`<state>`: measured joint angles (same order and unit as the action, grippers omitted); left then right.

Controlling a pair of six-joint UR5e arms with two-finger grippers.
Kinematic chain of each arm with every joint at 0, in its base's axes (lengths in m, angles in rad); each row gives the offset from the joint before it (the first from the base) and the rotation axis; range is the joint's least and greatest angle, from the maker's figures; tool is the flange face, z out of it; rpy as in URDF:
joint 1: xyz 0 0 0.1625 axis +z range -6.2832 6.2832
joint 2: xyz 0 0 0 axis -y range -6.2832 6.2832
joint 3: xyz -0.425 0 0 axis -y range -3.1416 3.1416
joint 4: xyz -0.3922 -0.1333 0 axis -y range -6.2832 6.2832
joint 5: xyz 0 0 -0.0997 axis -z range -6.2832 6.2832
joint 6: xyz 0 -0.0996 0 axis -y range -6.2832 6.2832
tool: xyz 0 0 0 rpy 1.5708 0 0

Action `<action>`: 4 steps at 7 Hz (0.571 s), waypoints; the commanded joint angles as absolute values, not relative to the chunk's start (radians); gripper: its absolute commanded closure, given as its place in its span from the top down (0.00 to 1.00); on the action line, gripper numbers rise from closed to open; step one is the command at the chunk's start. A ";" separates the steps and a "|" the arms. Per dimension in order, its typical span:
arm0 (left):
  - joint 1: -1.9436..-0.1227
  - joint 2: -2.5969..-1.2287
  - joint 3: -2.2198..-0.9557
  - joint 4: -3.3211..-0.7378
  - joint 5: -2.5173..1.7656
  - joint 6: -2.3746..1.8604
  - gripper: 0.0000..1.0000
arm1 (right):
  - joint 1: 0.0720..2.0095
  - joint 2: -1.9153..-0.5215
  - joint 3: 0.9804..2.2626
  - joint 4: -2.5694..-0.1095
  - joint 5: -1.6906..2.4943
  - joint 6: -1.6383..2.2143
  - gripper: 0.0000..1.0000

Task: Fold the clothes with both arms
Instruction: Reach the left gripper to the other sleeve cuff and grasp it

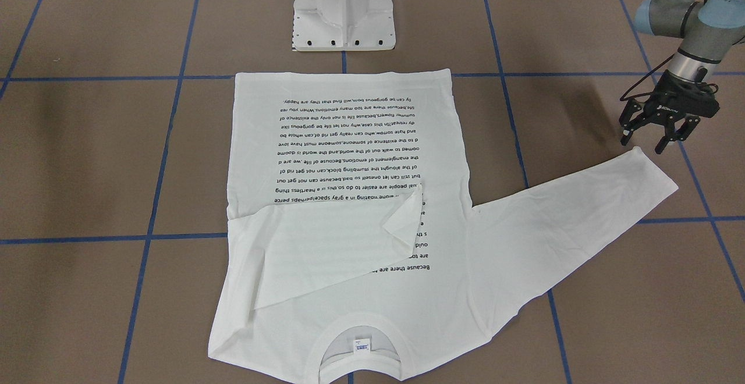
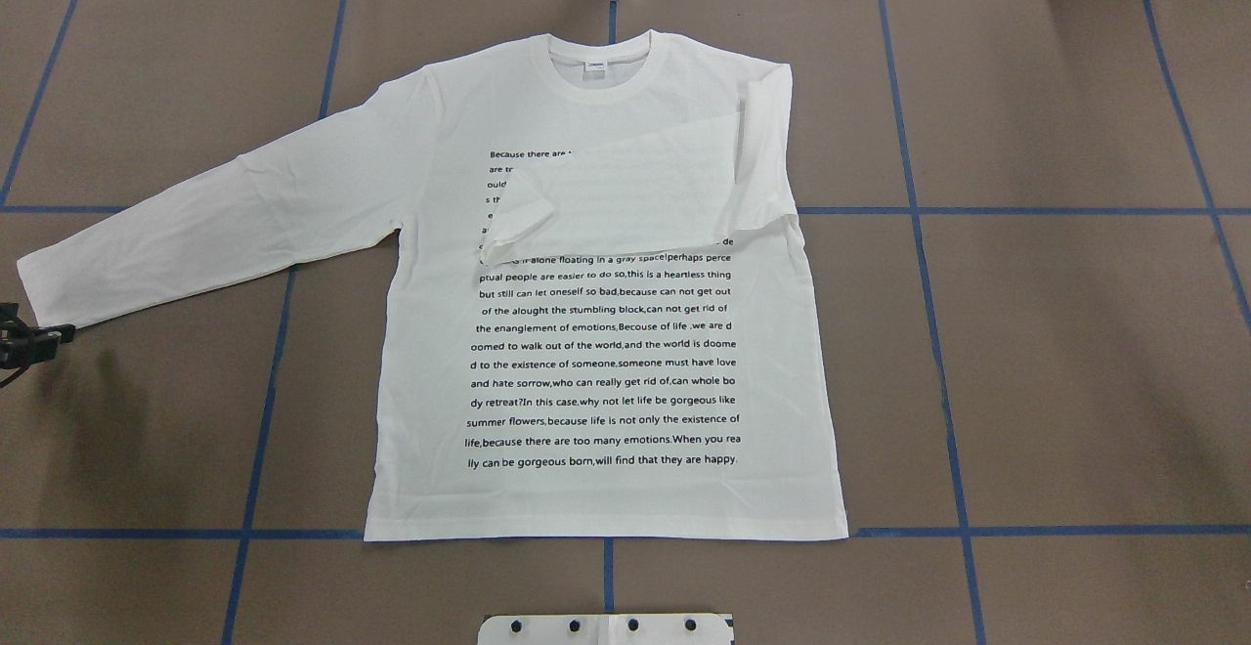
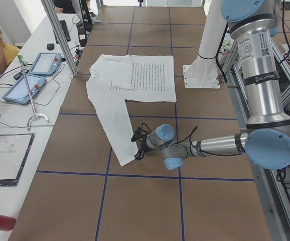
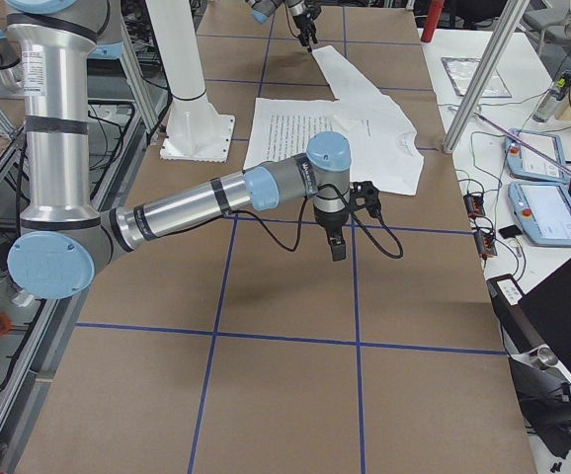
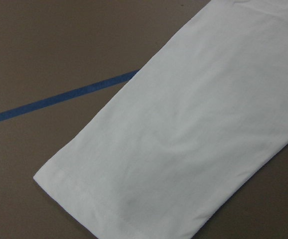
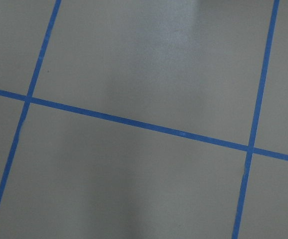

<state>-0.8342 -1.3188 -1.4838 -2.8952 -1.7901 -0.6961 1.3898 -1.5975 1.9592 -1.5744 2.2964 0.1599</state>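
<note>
I see wide brown blue-taped worktop flanking the white long-sleeved T-shirt; white metal pedestal base stands near its hem.

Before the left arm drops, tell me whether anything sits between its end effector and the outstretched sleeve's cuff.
Nothing visible does. The left end effector hangs open close to the sleeve cuff, with only bare table around them.

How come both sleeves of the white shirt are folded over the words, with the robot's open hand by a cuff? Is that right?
Not quite. Only one sleeve is folded over the words; the other sleeve lies stretched out flat, as the overhead view shows. The open left hand is by its cuff.
</note>
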 commanded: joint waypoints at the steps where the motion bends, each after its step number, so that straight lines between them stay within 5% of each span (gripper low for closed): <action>1: -0.828 -1.321 -1.476 -2.896 -1.783 -0.692 0.74 | 1.390 -1.598 1.959 -1.575 2.296 0.161 1.00; 3: -0.810 -1.324 -1.464 -2.896 -1.769 -0.690 0.74 | 1.390 -1.598 1.956 -1.574 2.296 0.161 1.00; 4: -0.810 -1.328 -1.460 -2.895 -1.769 -0.690 0.65 | 1.390 -1.598 1.954 -1.574 2.295 0.161 1.00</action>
<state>-0.8137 -1.3240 -1.4670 -2.8954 -1.7709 -0.6906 1.3898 -1.5983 1.9562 -1.5740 2.2961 0.1607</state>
